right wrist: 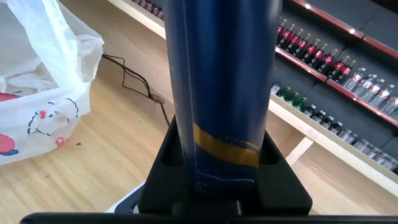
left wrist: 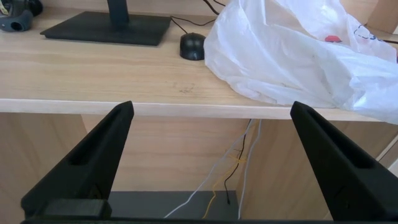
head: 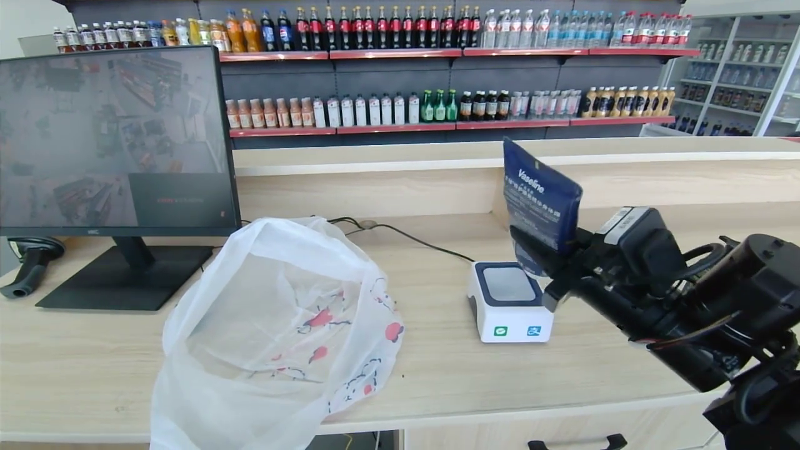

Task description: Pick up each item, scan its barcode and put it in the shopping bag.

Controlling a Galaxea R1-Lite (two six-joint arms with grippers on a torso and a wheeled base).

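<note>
Right pincer (head: 531, 256) is clamped on the blue tube (head: 541, 200), which is held upright near the scanner (head: 509, 309) on the bench (head: 437, 381), and the barcode side should be tilted toward its window.

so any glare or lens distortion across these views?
Head view: shelves bow toward the edges; monitor looks hazy, reflection or feed unclear. Right wrist view: vertical sheen on the blue tube. Left wrist view: counter evenly lit, no glare.
</note>
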